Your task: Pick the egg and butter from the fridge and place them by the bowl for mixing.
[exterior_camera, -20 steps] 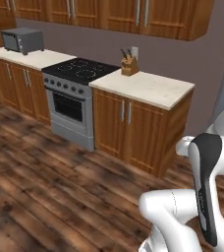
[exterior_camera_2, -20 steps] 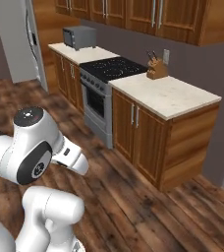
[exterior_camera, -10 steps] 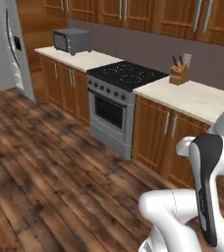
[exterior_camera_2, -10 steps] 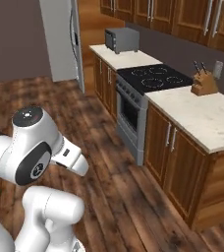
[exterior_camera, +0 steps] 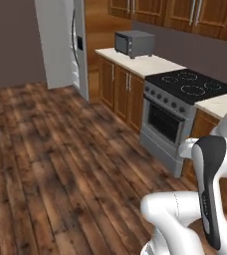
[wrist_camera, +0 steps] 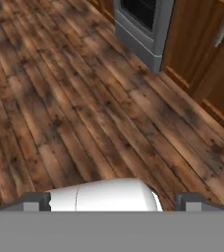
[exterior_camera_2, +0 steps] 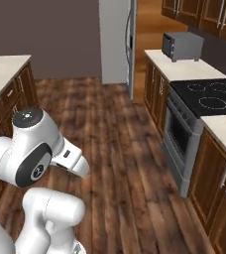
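Across the wood floor, we should face the open fridge (exterior_camera_2: 116,42) squarely, fingers (wrist_camera: 112,204) wide open, empty.

Dark plank flooring (exterior_camera: 60,164) is laid before the stove (exterior_camera: 177,112); wooden cabinets (exterior_camera: 118,89) and a microwave (exterior_camera: 134,44) are set beyond it.

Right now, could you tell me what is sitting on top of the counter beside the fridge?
A grey microwave sits on the counter. The fridge door is open.
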Robot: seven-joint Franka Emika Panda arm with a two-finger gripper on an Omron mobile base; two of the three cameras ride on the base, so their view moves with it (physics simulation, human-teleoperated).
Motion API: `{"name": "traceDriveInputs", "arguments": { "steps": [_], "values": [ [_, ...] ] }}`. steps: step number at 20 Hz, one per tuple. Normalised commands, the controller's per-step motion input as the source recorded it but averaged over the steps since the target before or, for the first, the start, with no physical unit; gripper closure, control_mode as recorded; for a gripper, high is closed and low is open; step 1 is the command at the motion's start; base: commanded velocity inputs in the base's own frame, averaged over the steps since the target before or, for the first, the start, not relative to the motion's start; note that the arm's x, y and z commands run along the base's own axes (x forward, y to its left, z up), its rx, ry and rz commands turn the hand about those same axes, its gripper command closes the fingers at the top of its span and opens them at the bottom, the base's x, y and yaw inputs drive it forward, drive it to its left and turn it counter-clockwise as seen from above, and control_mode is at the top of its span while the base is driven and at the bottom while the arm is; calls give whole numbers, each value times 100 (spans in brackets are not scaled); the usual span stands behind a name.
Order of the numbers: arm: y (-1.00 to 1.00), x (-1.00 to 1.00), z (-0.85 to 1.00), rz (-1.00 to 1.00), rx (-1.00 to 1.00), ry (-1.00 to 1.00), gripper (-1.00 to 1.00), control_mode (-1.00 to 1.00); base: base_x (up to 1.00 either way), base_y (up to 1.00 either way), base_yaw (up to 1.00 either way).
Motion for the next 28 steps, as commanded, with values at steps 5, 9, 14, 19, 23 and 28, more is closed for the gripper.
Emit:
{"name": "traceDriveInputs", "arguments": {
  "steps": [5,9,14,19,23,28],
  "values": [
    [0,0,0,0,0,0,-100,100,80,8,41],
    [0,0,0,0,0,0,-100,100,91,3,26],
    [0,0,0,0,0,0,-100,100,93,1,21],
    [0,0,0,0,0,0,-100,100,91,4,24],
    [0,0,0,0,0,0,-100,100,90,4,24],
    [0,0,0,0,0,0,-100,100,85,7,22]
  ]
}}
